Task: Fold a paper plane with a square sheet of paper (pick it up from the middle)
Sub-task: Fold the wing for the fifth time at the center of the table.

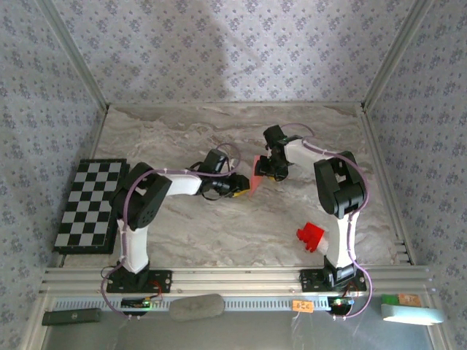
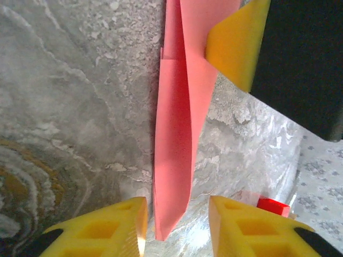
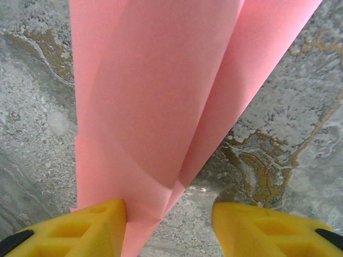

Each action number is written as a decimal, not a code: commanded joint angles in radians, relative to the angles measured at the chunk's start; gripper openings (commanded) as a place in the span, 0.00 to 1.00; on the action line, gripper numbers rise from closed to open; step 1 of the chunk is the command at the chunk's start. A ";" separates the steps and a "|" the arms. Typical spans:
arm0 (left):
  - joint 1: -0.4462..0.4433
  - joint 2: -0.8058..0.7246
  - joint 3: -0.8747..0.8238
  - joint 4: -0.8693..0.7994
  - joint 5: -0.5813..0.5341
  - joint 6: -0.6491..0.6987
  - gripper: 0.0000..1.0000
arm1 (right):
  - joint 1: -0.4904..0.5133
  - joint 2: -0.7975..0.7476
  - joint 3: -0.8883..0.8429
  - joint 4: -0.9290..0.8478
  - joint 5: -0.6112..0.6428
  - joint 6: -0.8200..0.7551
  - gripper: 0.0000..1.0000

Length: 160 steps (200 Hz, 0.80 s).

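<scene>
The paper plane (image 1: 255, 176) is a slim folded dart of pink paper, standing on edge at mid-table between the two grippers. In the left wrist view the paper plane (image 2: 174, 150) points its tip into the gap of my left gripper (image 2: 177, 214), whose jaws are open and clear of it on both sides. One yellow finger (image 2: 236, 48) of the right gripper lies against its far part. In the right wrist view the paper plane (image 3: 155, 96) rests against the left finger (image 3: 96, 227) of my right gripper (image 3: 169, 214); the other finger stands well apart. From above, the left gripper (image 1: 237, 188) and right gripper (image 1: 271, 171) flank the paper.
A small chunky red block (image 1: 310, 237) lies on the marble table near the right arm's base, and the red block (image 2: 273, 206) also shows past my left gripper's right finger. A black-and-white chequered board (image 1: 91, 204) lies at the left edge. Patterned walls enclose the table.
</scene>
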 commanded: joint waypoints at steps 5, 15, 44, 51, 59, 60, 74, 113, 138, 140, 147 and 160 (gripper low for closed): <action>-0.031 -0.028 0.077 -0.146 -0.088 0.124 0.36 | 0.001 0.112 -0.030 0.018 0.052 0.018 0.52; -0.035 -0.016 0.093 -0.157 -0.090 0.137 0.36 | 0.000 0.113 -0.028 0.017 0.048 0.021 0.52; -0.042 0.015 0.122 -0.154 -0.080 0.155 0.35 | 0.000 0.117 -0.024 0.016 0.036 0.027 0.52; -0.044 0.021 0.129 -0.154 -0.079 0.161 0.35 | -0.002 0.119 -0.024 0.017 0.033 0.029 0.52; -0.046 0.028 0.136 -0.158 -0.080 0.165 0.35 | -0.003 0.120 -0.023 0.017 0.029 0.030 0.51; -0.046 0.029 0.137 -0.158 -0.080 0.167 0.35 | -0.003 0.120 -0.023 0.017 0.029 0.030 0.51; -0.046 0.037 0.146 -0.167 -0.087 0.175 0.35 | -0.005 0.123 -0.021 0.016 0.022 0.032 0.50; -0.046 0.058 0.163 -0.193 -0.106 0.197 0.33 | -0.006 0.126 -0.017 0.012 0.012 0.038 0.49; -0.046 0.056 0.158 -0.188 -0.111 0.197 0.32 | -0.007 0.128 -0.015 0.009 0.007 0.042 0.49; -0.046 0.054 0.157 -0.188 -0.112 0.197 0.31 | -0.007 0.128 -0.015 0.009 0.008 0.042 0.49; -0.045 0.045 0.151 -0.183 -0.115 0.197 0.31 | -0.008 0.128 -0.013 0.008 0.008 0.043 0.49; -0.046 0.015 0.134 -0.161 -0.121 0.193 0.29 | -0.009 0.129 -0.012 0.006 0.006 0.044 0.49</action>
